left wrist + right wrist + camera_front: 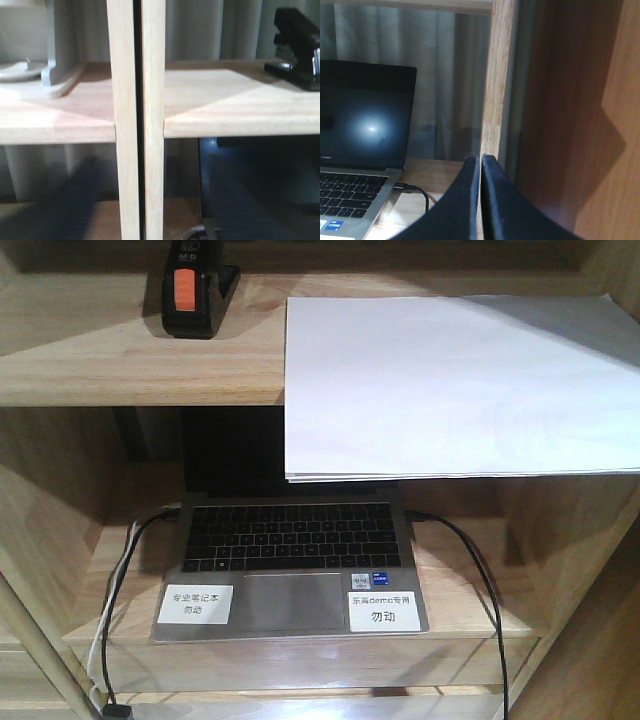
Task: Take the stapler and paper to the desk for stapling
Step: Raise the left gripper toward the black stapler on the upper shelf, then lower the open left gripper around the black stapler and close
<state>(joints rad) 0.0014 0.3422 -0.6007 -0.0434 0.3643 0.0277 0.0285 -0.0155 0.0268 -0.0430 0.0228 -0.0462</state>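
Observation:
The black stapler [190,290] with its orange-red patch stands on the upper shelf board at the far left; in the left wrist view the stapler [297,47] shows at the right edge. The white paper [450,380] lies on the same board to its right, its front edge overhanging the shelf. Neither gripper appears in the front view. My left gripper is open, its fingers showing as dark blurs wide apart in its own wrist view. My right gripper [480,160] is shut, its black fingers pressed together with nothing between them, level with the lower shelf beside a wooden upright. The desk is out of view.
An open laptop [290,540] with two white labels sits on the lower shelf, with cables [480,580] at both sides. A double wooden upright [135,120] stands close before the left wrist camera. A grey stand [57,60] sits on the upper board to its left.

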